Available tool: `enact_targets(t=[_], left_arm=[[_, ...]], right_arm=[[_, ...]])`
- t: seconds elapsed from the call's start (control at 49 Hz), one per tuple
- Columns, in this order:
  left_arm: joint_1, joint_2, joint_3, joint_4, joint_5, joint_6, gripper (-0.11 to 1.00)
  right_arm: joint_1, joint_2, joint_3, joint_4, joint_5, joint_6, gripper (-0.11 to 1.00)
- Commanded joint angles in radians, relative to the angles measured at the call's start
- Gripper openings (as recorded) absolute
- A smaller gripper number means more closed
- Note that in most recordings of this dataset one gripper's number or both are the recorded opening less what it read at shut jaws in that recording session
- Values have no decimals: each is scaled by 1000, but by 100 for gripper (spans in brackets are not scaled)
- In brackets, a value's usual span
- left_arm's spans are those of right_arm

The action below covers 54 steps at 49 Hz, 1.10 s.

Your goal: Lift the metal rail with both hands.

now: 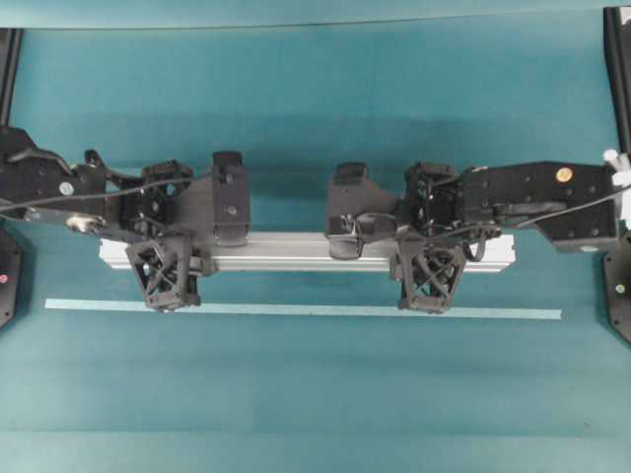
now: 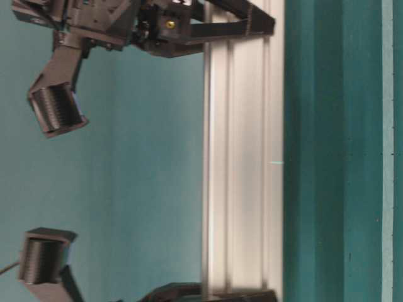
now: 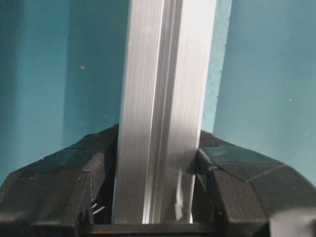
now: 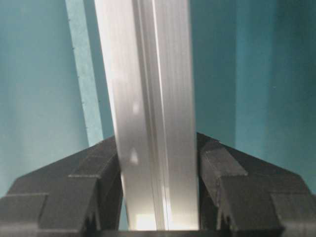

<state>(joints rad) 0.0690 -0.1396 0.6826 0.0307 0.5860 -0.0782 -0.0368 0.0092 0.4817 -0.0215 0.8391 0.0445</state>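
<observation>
Now mid-lift: left gripper (image 1: 187,246) and right gripper (image 1: 394,248) clamped on the metal rail (image 1: 296,250), level just above the tape strip (image 1: 296,309). Apparently clear of the table (image 1: 315,394), though hard to confirm. Next: rise together, evenly.

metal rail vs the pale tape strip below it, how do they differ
The metal rail is a thick silver grooved bar; the tape strip is thin, flat and pale. The rail is shorter, the strip reaches further at both ends. The rail sits clamped in the left gripper and right gripper; the strip lies untouched on the teal table. Both run straight and parallel.
</observation>
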Motion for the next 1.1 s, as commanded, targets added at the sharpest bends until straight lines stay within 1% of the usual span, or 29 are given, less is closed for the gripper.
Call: enact_targets(t=[0.0,0.184,0.347,0.449,0.592,0.776,1.083], left_arm=[[3,9,6,-3,-26,-26,37],[-15,52,18,-3,-71,-26,37],[-31,84,20,-3,-89,-28,37],[-40,100,23,-3,-100,-31,37],[-44,106,38,-3,-135,-43,37],[-46,114,55,-3,-161,-83,37],[-55,144,71,-3,-232,-89,37]], right_arm=[[23,5,5,5,-14,6,39],[34,15,32,18,-41,9,39],[46,35,58,58,-86,9,39],[57,48,66,74,-110,9,39],[63,64,72,74,-126,9,39],[63,80,74,74,-143,6,39],[60,100,86,74,-167,2,39]])
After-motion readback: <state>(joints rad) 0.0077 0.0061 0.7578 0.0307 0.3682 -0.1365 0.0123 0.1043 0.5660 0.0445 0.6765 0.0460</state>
